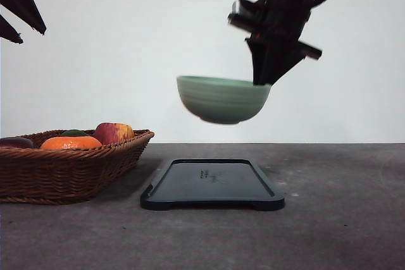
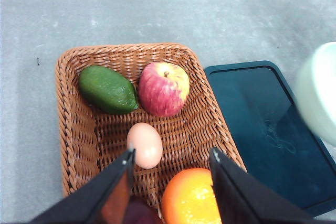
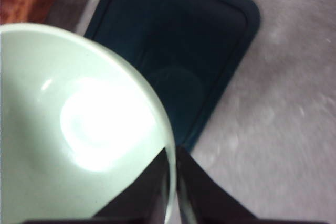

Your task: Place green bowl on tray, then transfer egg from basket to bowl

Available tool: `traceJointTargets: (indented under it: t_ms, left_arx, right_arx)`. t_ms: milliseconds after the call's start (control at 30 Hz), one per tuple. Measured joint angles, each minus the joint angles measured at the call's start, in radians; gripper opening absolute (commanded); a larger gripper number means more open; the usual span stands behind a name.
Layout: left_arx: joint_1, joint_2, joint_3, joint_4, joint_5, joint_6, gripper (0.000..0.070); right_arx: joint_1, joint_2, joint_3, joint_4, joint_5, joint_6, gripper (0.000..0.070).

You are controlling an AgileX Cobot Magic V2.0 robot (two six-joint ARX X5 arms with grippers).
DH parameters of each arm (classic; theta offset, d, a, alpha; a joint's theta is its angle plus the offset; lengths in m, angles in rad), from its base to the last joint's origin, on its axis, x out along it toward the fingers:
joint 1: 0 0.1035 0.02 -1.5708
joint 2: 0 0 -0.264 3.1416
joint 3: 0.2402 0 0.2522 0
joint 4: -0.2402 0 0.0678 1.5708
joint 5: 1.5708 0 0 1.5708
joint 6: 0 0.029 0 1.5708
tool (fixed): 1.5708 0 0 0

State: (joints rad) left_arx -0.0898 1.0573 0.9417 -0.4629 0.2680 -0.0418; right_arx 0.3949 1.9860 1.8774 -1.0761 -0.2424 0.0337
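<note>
Basket (image 1: 69,167) w/ egg (image 2: 144,145) left of tray (image 1: 212,184); green bowl (image 1: 223,98) above tray.

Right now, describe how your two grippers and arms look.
Both are black. The right gripper has flat, tapering black fingers; its arm in the front view is blocky, with a black cable looping near the top. The left gripper has wedge-shaped dark fingers, one with a reddish-brown inner face.

The basket (image 2: 79,145) holds the egg (image 2: 144,145) at its centre, with a green avocado (image 2: 107,89), an apple (image 2: 164,88) and an orange (image 2: 190,198) around it. The left gripper (image 2: 172,162) hangs open above the egg. Beside the basket lies the tray (image 2: 262,129).
</note>
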Motion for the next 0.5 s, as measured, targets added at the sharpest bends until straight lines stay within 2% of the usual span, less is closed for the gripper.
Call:
traceJointTargets:
  t_ms: [500]
  left_arx:
    - [0.0, 0.0, 0.0, -0.005, 0.0, 0.0, 0.0274]
  right_arx:
    - [0.017, 0.123, 0.0, 0.097, 0.006, 0.033, 0.0]
